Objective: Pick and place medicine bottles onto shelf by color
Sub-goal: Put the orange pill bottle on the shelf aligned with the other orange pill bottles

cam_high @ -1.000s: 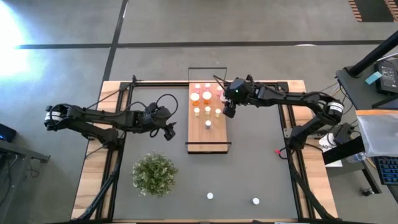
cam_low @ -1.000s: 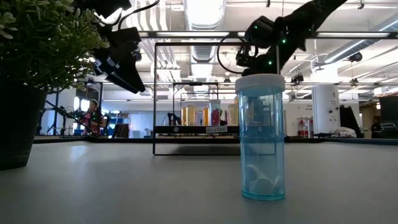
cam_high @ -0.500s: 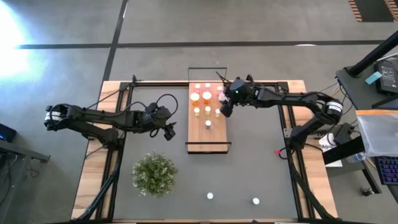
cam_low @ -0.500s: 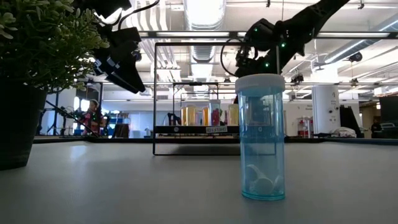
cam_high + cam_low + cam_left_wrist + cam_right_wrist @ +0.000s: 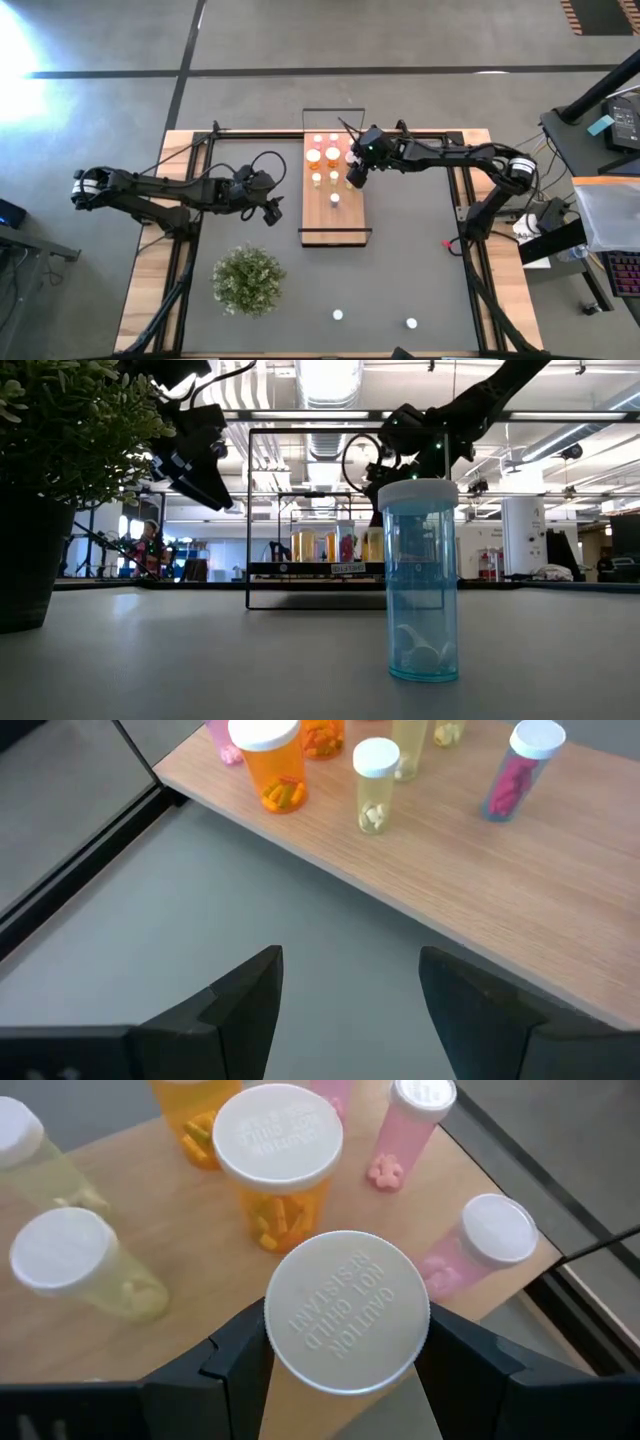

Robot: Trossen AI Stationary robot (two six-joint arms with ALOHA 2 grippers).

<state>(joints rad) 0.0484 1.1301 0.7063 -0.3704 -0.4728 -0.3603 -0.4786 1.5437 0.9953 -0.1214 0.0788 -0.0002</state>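
The wooden shelf point(image 5: 335, 215) lies at the middle of the table's far half. Several medicine bottles stand on it: orange ones point(image 5: 270, 1190), pink ones point(image 5: 470, 1250) and pale yellow ones point(image 5: 75, 1265). My right gripper point(image 5: 352, 178) hangs over the shelf's right edge, shut on a white-capped medicine bottle point(image 5: 347, 1312) whose body is hidden by its cap. My left gripper point(image 5: 272, 213) hangs open over the mat, left of the shelf, with nothing between its fingers point(image 5: 240, 1010). Two more bottles point(image 5: 338, 315) point(image 5: 411, 323) stand near the front edge. My right gripper pinches the bottle between its two fingers, one on each side just below the white cap point(image 5: 300, 1350). The cap hides the body and the exact place of contact. The fingers slant down from the table's right. The bottle is lifted clear above the shelf, cap up.
A bushy green plant point(image 5: 247, 280) stands at the front left of the mat. In the low view a blue bottle point(image 5: 418, 580) stands close to the camera. The near end of the shelf point(image 5: 560, 920) is bare wood. A black wire frame point(image 5: 335, 112) stands at the shelf's far end.
My right gripper has gone toward the table's left and a little down with its bottle, from beside the shelf's right edge to over the shelf, rolling slightly. The bottle stays in the hold.
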